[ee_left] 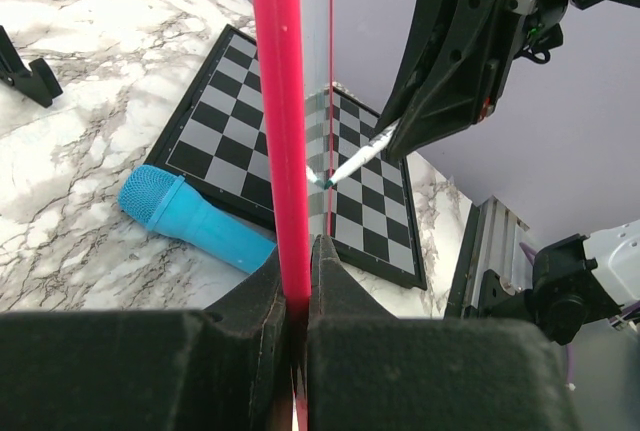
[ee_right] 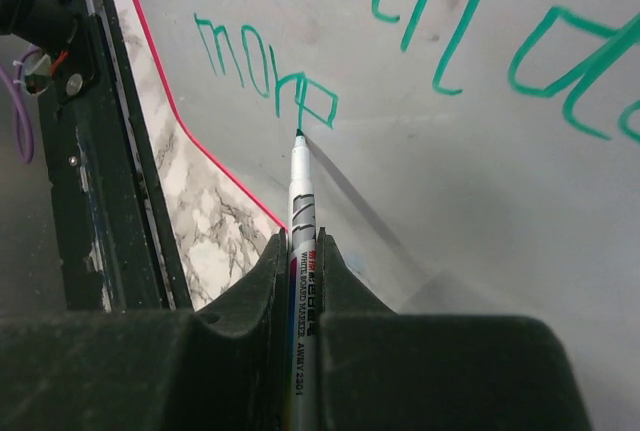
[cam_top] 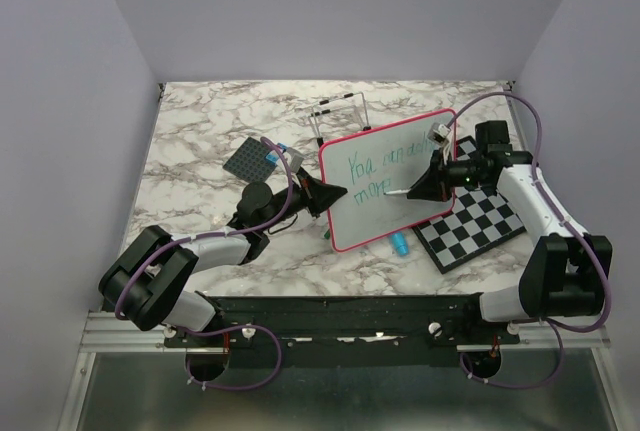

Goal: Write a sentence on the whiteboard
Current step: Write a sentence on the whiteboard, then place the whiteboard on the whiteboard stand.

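Pink-red-framed glossy white whiteboard (cam_top: 400, 213) sat tilted over the marbled table (cam_top: 200, 141) beside a checkered board (cam_top: 480, 226), its left edge pinched in the left gripper (cam_top: 335, 192). The right gripper (ee_right: 303, 271) clamped a slim white marker (ee_right: 302, 201), tip touching the board where the green handwritten sentence (cam_top: 372, 163) ended its second line.

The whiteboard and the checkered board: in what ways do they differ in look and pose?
The whiteboard is glossy white with a pink-red frame; the checkered board has black and white squares. The whiteboard is held up by its edge in the left pincer; the checkered board lies flat on the table. The whiteboard bears green writing, the checkered board none. Both are flat rectangles.
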Robot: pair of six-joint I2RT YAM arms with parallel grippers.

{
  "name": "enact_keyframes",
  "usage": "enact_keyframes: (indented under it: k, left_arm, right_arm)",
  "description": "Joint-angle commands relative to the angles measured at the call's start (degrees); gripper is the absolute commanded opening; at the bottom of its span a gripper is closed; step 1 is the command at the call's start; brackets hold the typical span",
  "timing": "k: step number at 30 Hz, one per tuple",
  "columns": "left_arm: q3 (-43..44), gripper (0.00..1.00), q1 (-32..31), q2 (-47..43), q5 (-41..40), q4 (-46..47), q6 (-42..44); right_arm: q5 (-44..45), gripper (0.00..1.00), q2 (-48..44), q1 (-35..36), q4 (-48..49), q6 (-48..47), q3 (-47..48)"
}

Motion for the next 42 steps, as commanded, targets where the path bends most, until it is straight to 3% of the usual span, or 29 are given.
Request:
enact_keyframes:
  k: [1, 12, 21, 34, 38, 42]
  left_arm:
    - [0.11, 0.00, -0.32, 0.75, 2.19, -4.41, 4.96]
    - [0.02, 0.00, -0.32, 0.13, 2.11, -5.03, 5.22]
    - [0.19, 0.00, -0.32, 0.57, 2.28, -4.86, 5.31]
    - [0.90, 0.00, -0.32, -1.01, 3.69, -4.77, 5.23]
    - [2.48, 0.00, -0.32, -2.94, 4.30, -6.08, 5.13]
    - [3.88, 0.00, -0.23, -3.38, 4.48, -6.18, 4.08]
  right_arm:
    - [2.60, 0.01, -1.23, 0.12, -0.88, -2.62, -1.73]
    - [1.55, 0.01, -1.67, -3.92, -0.87, -1.31, 2.30]
    - [-7.77, 0.01, -5.26, -3.84, -13.35, -9.31, 6.70]
    - [-8.56, 0.01, -13.70, -4.10, -1.31, 3.52, 3.10]
    - [-14.18, 0.01, -16.25, -4.80, -3.41, 7.30, 8.08]
    - [-14.45, 0.01, -18.98, -4.89, -5.09, 9.50, 12.93]
